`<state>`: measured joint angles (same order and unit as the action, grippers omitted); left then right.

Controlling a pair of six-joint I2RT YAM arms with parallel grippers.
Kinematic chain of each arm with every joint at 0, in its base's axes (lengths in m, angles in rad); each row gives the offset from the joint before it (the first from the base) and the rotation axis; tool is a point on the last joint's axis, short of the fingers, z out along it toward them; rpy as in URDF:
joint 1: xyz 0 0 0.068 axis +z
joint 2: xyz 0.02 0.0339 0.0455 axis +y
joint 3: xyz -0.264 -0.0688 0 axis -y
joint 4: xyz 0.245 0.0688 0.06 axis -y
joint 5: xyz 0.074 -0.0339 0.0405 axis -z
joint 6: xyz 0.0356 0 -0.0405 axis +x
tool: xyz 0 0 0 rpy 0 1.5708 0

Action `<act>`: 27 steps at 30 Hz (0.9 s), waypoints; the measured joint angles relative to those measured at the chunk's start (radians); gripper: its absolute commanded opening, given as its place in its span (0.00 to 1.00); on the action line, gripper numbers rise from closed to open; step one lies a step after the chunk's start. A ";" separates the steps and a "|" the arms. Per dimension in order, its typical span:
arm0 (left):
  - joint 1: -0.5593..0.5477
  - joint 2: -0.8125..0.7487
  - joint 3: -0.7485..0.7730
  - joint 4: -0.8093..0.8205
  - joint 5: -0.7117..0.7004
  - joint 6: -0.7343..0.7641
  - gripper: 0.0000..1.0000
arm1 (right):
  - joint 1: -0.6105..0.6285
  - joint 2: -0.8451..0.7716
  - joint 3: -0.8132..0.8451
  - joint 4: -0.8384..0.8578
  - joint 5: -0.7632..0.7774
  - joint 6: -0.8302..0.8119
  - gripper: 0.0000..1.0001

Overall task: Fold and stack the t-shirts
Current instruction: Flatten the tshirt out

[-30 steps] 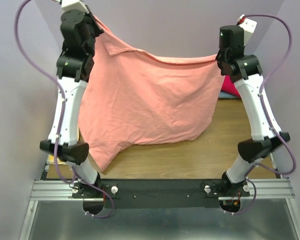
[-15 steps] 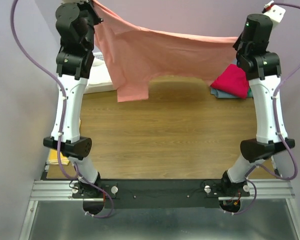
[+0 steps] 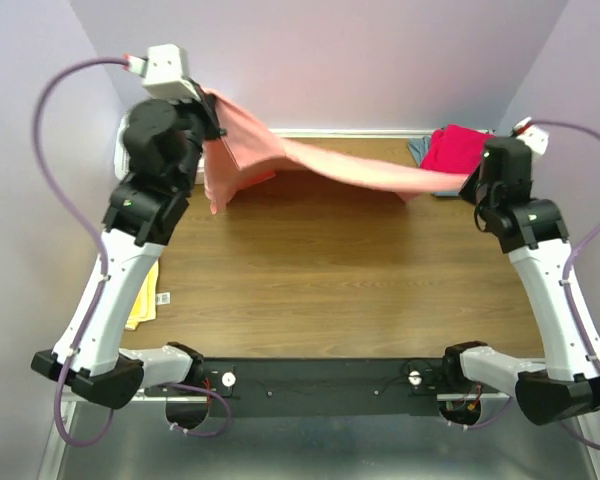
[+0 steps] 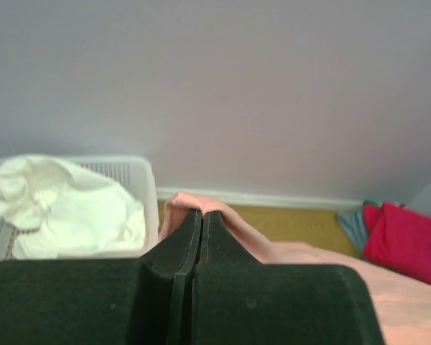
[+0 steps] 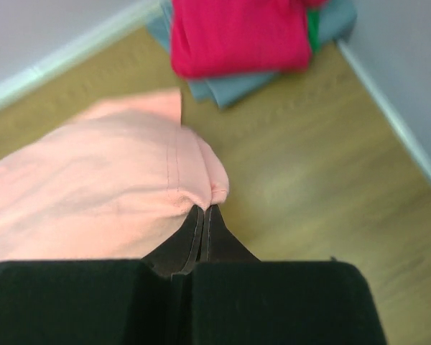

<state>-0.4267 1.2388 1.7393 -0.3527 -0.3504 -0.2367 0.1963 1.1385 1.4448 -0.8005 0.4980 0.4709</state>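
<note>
Over the back half of the brown wooden table (image 3: pixel 330 280), one big salmon-pink cloth shirt (image 3: pixel 330 168) hangs like a bridge between the two robot arms. It slopes down from left to right, and one loose flap hangs down next to the left arm.

The left gripper (image 4: pixel 202 214) is squeezed tight on one edge of the pink shirt. It holds that edge up high, near the back left corner. The right gripper (image 5: pixel 205 208) is squeezed tight on another edge and holds it lower, but well above the table on the right side.

Four shirts can be counted. One is the pink shirt in the air. One crimson-red folded shirt (image 5: pixel 237 32) lies on top of one grey-blue folded shirt (image 5: pixel 226 90) in the back right corner, just behind the right gripper. One white crumpled shirt (image 4: pixel 72 212) sits inside the one white plastic lattice basket (image 4: pixel 140 172) at the back left.

One small yellow thing (image 3: pixel 143 297) lies by the left edge of the table.
</note>
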 measured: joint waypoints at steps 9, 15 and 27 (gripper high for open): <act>-0.027 0.037 -0.069 -0.110 -0.063 -0.046 0.00 | 0.000 0.017 -0.070 -0.061 -0.027 0.039 0.01; -0.027 -0.035 -0.078 -0.109 -0.086 -0.050 0.00 | 0.000 0.040 -0.012 -0.058 -0.024 0.038 0.01; -0.027 -0.128 -0.107 -0.190 -0.131 -0.052 0.00 | 0.000 0.057 0.061 -0.064 -0.024 0.033 0.01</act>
<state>-0.4541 1.1107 1.6321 -0.5423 -0.4812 -0.2886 0.1963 1.1957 1.5059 -0.8646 0.4736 0.5037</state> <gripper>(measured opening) 0.014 0.014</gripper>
